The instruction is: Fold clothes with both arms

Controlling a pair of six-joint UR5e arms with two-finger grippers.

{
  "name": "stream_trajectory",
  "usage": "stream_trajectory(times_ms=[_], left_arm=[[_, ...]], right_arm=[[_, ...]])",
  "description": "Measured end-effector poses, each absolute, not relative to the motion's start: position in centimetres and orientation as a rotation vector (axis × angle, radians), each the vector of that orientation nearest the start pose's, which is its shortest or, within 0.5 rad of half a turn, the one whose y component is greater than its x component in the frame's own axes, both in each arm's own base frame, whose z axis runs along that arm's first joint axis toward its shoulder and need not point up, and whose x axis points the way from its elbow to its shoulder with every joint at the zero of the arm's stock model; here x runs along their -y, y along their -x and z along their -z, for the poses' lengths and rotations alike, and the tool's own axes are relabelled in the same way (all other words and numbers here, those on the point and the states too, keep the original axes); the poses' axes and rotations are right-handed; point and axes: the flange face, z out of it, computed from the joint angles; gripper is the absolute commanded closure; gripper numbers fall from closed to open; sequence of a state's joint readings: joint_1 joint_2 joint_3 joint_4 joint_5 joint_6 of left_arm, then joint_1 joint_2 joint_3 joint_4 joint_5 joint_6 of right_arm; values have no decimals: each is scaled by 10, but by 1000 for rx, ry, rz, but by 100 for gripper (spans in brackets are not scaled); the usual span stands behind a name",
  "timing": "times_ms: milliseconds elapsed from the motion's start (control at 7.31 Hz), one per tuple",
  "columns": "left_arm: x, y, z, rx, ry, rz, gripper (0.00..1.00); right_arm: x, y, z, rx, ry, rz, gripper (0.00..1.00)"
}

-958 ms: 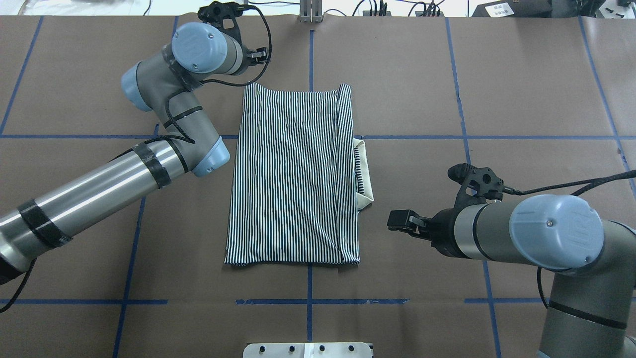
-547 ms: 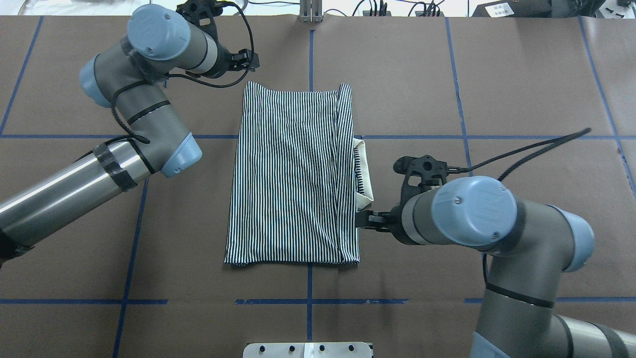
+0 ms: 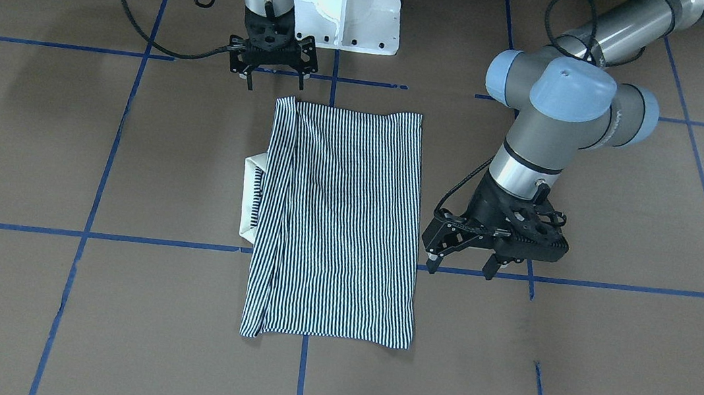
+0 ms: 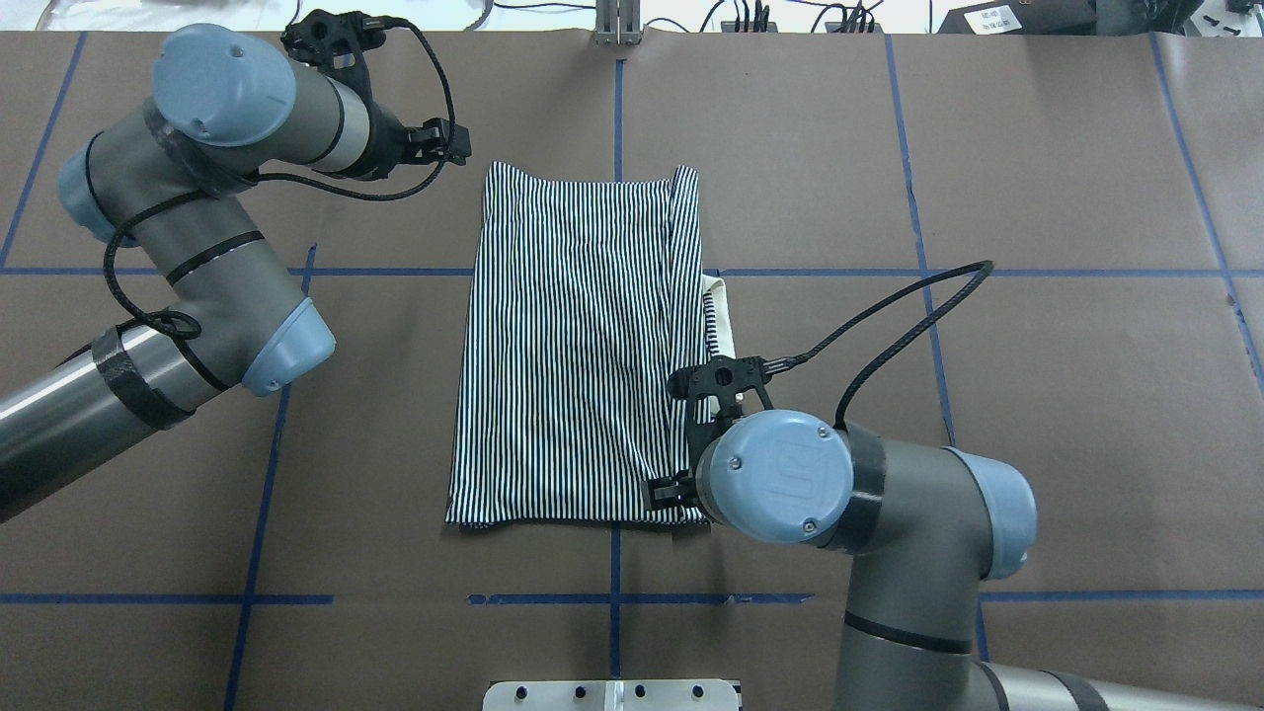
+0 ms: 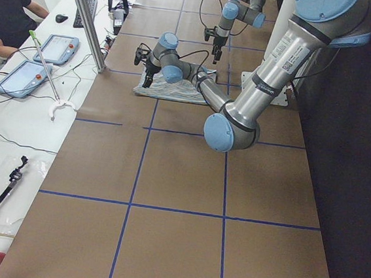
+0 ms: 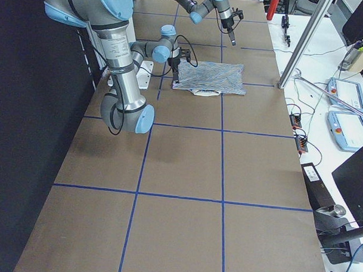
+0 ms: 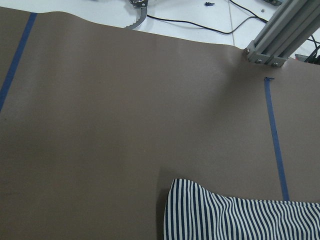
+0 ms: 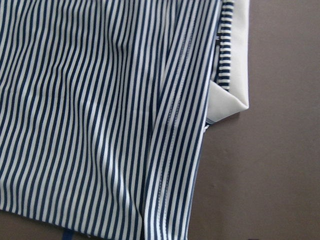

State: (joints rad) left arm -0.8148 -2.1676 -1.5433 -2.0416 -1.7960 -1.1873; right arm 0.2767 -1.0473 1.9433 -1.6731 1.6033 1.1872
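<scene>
The striped polo shirt (image 4: 583, 346) lies folded into a tall rectangle at the table's middle, its cream collar (image 4: 726, 346) poking out on the right edge. My left gripper (image 3: 460, 266) hangs open beside the shirt's left edge, a little off the cloth, holding nothing. In the left wrist view only the shirt's far left corner (image 7: 225, 215) shows. My right gripper (image 3: 275, 83) stands open over the shirt's near right corner, also holding nothing. From overhead, it shows beside its own wrist (image 4: 775, 474). The right wrist view looks down on the stripes (image 8: 100, 120) and collar (image 8: 235, 75).
The white pedestal base (image 3: 346, 6) stands behind the shirt's near edge. Blue tape lines (image 4: 612, 598) grid the brown table. An aluminium post (image 4: 617, 25) rises at the far edge. A person (image 5: 7, 10) sits at a side bench with tablets.
The left arm drew back to the left, away from the shirt's far left corner. The right arm swung left from open table until its gripper is over the shirt's near right corner.
</scene>
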Motion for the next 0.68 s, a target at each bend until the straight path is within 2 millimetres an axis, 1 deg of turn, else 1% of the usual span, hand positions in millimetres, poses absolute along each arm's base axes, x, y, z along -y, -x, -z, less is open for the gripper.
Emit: stream_trajectory(times_ms=[137,274,684], left_arm=[[587,-401,-267,-973,-415,276,0],[587,-400,-267,-973,-414,278,0],[587,-401,-268,-973,-409,284,0]], right_arm=[[285,553,-221,755,-250,164,33],[284,562,-222,756,-274,213,40],[285,573,-229,749,-316,308,42]])
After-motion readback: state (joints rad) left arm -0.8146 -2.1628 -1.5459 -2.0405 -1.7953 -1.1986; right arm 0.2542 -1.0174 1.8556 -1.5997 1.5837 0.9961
